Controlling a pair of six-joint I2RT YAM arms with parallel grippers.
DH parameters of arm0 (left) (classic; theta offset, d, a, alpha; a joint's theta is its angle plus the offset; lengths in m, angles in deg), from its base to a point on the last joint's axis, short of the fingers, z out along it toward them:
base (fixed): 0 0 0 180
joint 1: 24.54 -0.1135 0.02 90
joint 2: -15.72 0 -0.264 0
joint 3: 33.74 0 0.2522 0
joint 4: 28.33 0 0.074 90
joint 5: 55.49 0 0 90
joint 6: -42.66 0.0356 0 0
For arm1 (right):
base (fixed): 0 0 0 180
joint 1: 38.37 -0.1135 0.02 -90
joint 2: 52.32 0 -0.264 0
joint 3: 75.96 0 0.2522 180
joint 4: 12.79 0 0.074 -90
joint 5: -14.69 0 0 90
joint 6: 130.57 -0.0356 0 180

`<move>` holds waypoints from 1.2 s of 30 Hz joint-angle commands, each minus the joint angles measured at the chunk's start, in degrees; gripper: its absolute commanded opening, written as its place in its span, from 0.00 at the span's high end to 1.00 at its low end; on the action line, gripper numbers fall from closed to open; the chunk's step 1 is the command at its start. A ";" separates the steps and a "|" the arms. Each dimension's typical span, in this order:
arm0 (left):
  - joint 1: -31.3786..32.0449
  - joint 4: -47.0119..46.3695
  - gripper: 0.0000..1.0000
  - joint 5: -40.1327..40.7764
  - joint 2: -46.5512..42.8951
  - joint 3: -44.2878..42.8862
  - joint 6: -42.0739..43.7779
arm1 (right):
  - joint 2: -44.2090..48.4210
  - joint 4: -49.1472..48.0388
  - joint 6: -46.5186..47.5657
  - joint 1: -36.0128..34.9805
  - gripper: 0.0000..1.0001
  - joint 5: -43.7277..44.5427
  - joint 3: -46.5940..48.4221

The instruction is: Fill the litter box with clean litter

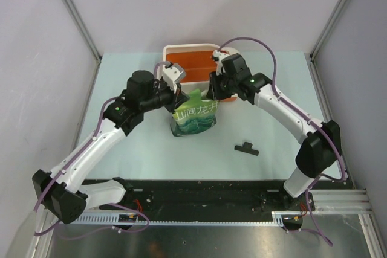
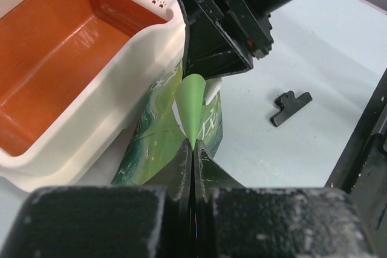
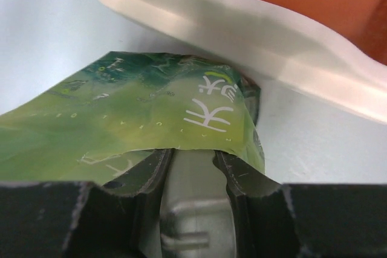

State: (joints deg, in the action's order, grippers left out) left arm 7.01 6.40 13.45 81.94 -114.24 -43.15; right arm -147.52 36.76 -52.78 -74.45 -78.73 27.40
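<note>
Step in hand: scooping litter out of the open green pouch (image 1: 195, 119) beside the litter box (image 1: 190, 45), as I judge it; nothing has been poured yet.
Left gripper (image 2: 192, 147): fingers pressed fully together on a pale green fold at the pouch's top edge.
Right gripper (image 3: 193, 156): jaws part-way open. It appears to have the grey scoop, which dips into the pouch's mouth, but the foil covers the fingertips, so the hold is not certain.
Doing it well: hold the pouch's edge still, lift the scoop out and keep the mouth pointing up. Do not tilt the scoop until it is over the orange floor and clear of the wide rim.
Risk: a thin fold may slip from the pinch, and the granules would then spill onto the table (image 1: 121, 143).
Litter box: far middle of the table, at 12 o'clock from the pouch. Its near rim is just beside the pouch, and its orange floor is bare.
Clean litter: none in view; presumably inside the pouch.
Black clip (image 1: 246, 148): lies at 4 o'clock from the pouch, apart from it.
</note>
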 commanded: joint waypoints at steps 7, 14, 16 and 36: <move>4.04 -6.73 1.00 4.79 -3.02 -0.59 1.08 | -0.78 -16.01 -13.01 7.77 1.00 -24.77 -8.04; 5.72 -6.12 1.00 8.14 -4.87 2.05 8.02 | -1.57 -24.53 -21.43 16.63 1.00 -40.59 -9.01; 5.89 -6.03 1.00 9.45 -5.74 3.45 13.37 | -1.92 -26.46 -24.08 18.75 1.00 -44.99 -9.01; 5.10 -5.59 1.00 13.32 0.05 -3.75 22.18 | -6.14 -39.13 -43.16 30.89 1.00 -57.67 -9.36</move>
State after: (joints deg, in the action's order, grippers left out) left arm 12.96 2.95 26.66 82.92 -113.52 -22.81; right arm -153.26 4.09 -91.03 -46.73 -137.48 17.96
